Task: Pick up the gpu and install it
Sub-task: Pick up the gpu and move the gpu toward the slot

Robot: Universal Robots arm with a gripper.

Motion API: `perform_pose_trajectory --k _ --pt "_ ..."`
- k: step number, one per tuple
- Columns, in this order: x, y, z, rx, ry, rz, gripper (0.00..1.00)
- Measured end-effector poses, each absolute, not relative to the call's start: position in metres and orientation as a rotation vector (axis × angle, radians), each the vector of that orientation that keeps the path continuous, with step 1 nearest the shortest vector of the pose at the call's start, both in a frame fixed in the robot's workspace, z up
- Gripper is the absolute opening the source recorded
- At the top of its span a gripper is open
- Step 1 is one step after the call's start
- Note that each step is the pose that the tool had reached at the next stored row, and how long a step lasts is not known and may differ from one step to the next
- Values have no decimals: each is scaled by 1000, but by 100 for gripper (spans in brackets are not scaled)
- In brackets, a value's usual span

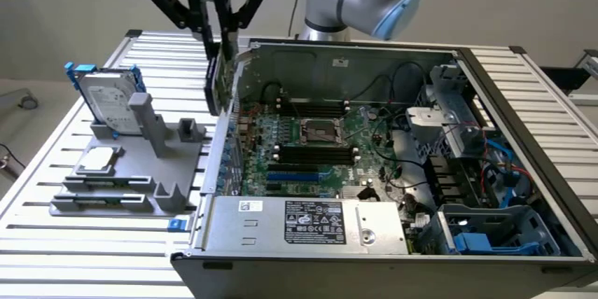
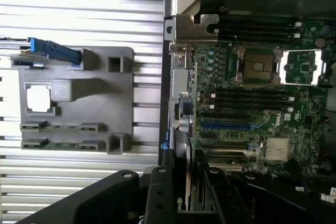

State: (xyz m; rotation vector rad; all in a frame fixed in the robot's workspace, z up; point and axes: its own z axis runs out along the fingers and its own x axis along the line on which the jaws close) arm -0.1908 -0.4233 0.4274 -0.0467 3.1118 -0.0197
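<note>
My gripper (image 1: 220, 33) hangs above the open computer case's wall on the exterior view's left, shut on the gpu (image 1: 217, 78). The card hangs edge-on and upright from the fingers, its lower end level with the top of that wall and over the motherboard (image 1: 309, 138) edge. In the wrist view the gpu (image 2: 182, 142) runs out from between the black fingers (image 2: 157, 192), in line with the case wall and beside the blue expansion slot (image 2: 226, 126).
A grey holder (image 1: 126, 173) on the slatted table (image 1: 56, 243) carries a blue-framed hard drive (image 1: 108, 99), a small silver processor chip (image 1: 100, 160) and memory sticks (image 1: 103, 197). The case (image 1: 393, 257) holds a power supply (image 1: 309, 222), cables and drive cages (image 1: 495, 232).
</note>
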Motion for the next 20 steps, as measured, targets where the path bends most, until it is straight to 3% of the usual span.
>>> perform_pose_trajectory --k 20 --pt "-100 -423 398 -47 3112 -23 26"
